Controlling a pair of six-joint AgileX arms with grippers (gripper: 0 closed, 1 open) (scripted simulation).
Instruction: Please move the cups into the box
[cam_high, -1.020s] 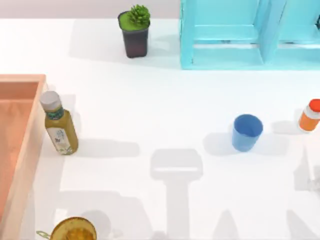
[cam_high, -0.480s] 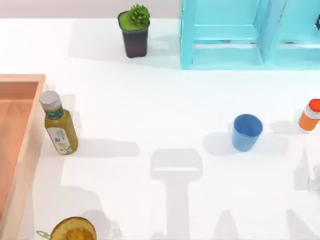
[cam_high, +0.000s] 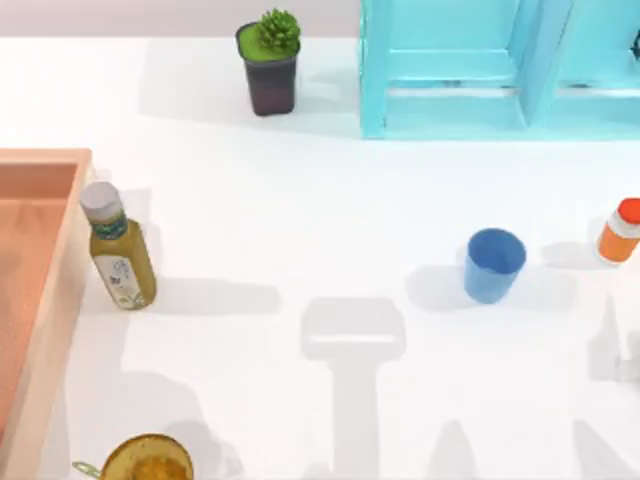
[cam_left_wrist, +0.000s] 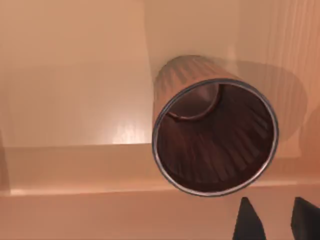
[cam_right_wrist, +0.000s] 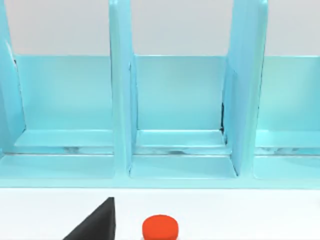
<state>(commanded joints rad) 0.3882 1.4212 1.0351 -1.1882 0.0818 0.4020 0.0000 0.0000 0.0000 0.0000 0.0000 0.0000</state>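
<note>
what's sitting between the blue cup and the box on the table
The yellow-green bottle stands just beside the box wall at the table's left, roughly in the line from the blue cup. The table between shows nothing else.

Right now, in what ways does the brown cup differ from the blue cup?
The brown cup is reddish-brown with a dark ribbed inside; the blue cup is plain bright blue. The brown cup is inside the box, with the left gripper over it; the blue cup stands on the white table, toward its right side. Both are small, tapered, handleless and upright.
</note>
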